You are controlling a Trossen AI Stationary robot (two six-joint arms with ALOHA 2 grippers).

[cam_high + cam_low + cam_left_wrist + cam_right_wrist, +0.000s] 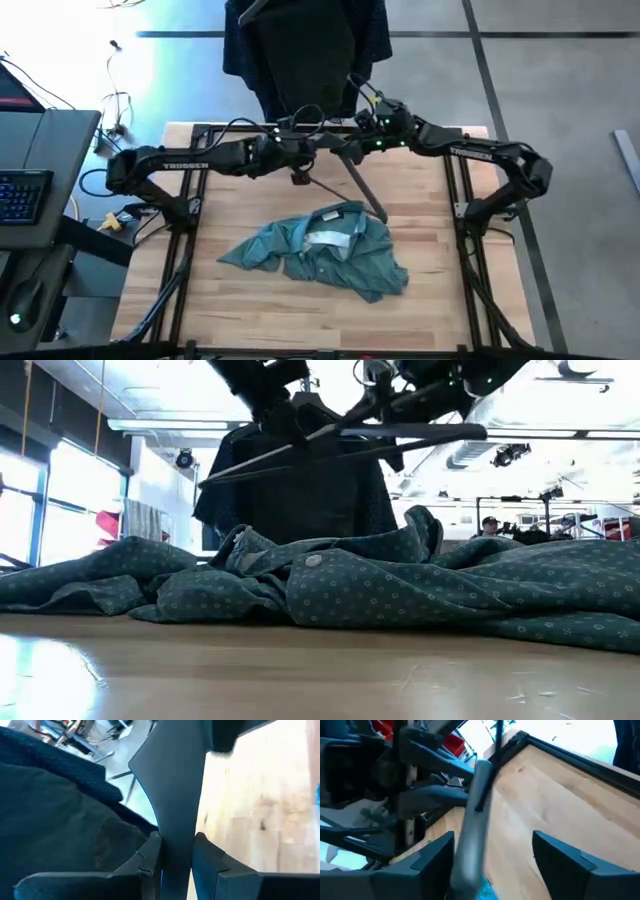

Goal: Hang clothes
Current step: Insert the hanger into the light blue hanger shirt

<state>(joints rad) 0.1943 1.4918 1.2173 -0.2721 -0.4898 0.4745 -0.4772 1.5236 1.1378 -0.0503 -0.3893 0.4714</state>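
A teal shirt [320, 250] lies crumpled on the middle of the wooden table; in the low view the shirt [400, 585] fills the foreground. Above it hangs a thin dark grey hanger [365, 190], also visible in the low view [410, 432]. My left gripper [298, 158] is shut on it. My right gripper [362, 128] is open, and one arm of the hanger [470, 835] passes between its fingers, close to one of them; whether it touches, I cannot tell. A black garment [295, 60] and a navy dotted one [372, 30] hang beyond the table's far edge. My left gripper [176, 842] pinches a flat, broad part of the hanger [175, 820] between its two fingers. It comes roughly level from the table's left. The hanger is lifted clear of the table and sits tilted above the teal shirt.
A black frame [190, 200] runs along the table's left, right and far edges. A desk with a keyboard [20, 195] stands left of the table. Bare wood [300, 320] lies between the shirt and the near edge.
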